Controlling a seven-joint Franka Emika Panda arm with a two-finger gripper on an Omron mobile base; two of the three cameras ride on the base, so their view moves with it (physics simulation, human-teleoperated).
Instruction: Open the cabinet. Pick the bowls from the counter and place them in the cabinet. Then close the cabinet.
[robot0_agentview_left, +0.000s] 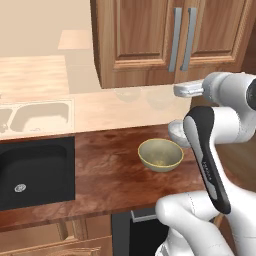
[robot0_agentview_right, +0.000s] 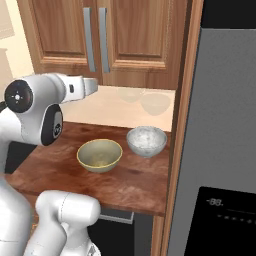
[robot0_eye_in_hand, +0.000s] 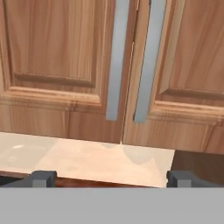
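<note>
Facing the cabinet (robot0_eye_in_hand: 122, 65) head-on in the hand view, the gripper (robot0_eye_in_hand: 109, 178) has its two dark fingertips spread as wide as they go, at the lower left and lower right of that frame, with nothing between them. Both panelled doors are shut, their seam running down the upper middle, and the two grey bar handles hang on either side of it: the left handle (robot0_eye_in_hand: 116, 61) and the right handle (robot0_eye_in_hand: 148, 61), close together but apart. No part of the task looks finished yet, as I judge it: the doors are closed, and both bowls sit on the counter (robot0_agentview_left: 100, 170).

The olive-yellow bowl (robot0_agentview_left: 160, 154) rests right of centre in the left base view, and the white-grey bowl (robot0_agentview_right: 146, 140) stands just beside it in the right base view, nearer the tall grey appliance (robot0_agentview_right: 220, 125) filling the right of that frame. They are near each other without touching. The black sink (robot0_agentview_left: 35, 172) lies at the left edge of the left base view, well apart from the bowls.

Opening, two placements and closing all remain. Room to work is uneven: the wooden side panel (robot0_agentview_right: 182, 115) beside the appliance hems in the right door's side, so its swing and the arm's approach look tighter there, while the left side over the sink is freer. The handles' lower ends sit just above the doors' bottom rail.
</note>
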